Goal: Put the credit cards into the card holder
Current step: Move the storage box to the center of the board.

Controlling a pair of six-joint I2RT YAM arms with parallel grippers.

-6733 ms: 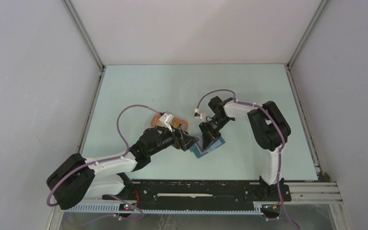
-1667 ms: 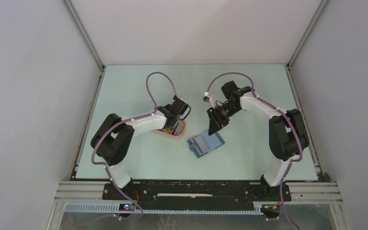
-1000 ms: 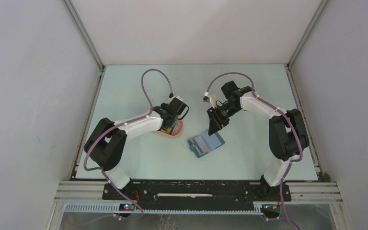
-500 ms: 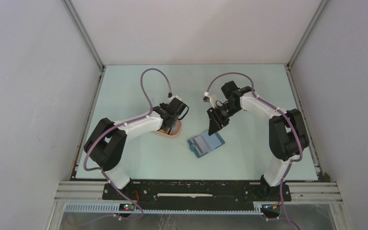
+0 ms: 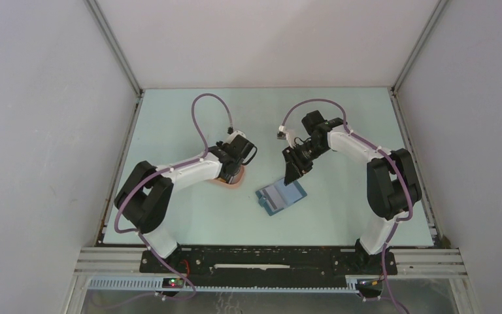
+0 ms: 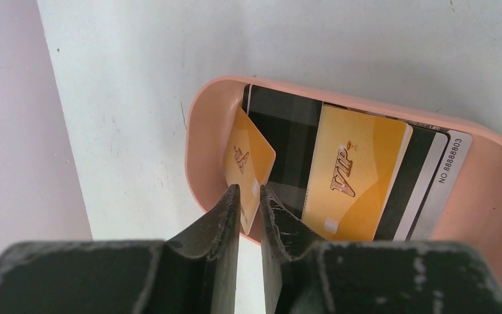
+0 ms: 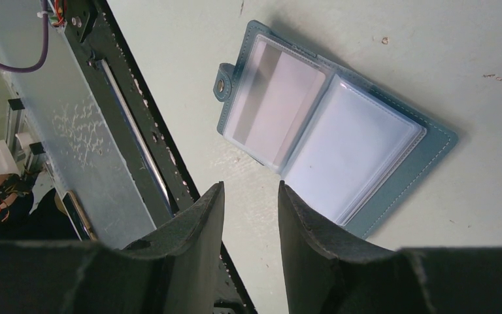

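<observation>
Credit cards [image 6: 353, 170]: stacked flat in pink tray [image 6: 199, 131], a yellow one over black and whitish ones. One yellow card [image 6: 248, 160]: tilted up on edge at one end of the tray, below the nearly closed left gripper [image 6: 250, 196]. Card holder [image 7: 333, 131]: open flat on table [image 5: 327, 222], near tray, apart. Right gripper [image 7: 251, 190]: partly open, empty, above holder.

Lab test cell: white walls [image 5: 39, 131], aluminium rails [image 5: 114, 47].

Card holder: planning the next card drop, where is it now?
Top view: the card holder lies open on the table near its centre, just below the right gripper and right of the pink tray.
</observation>
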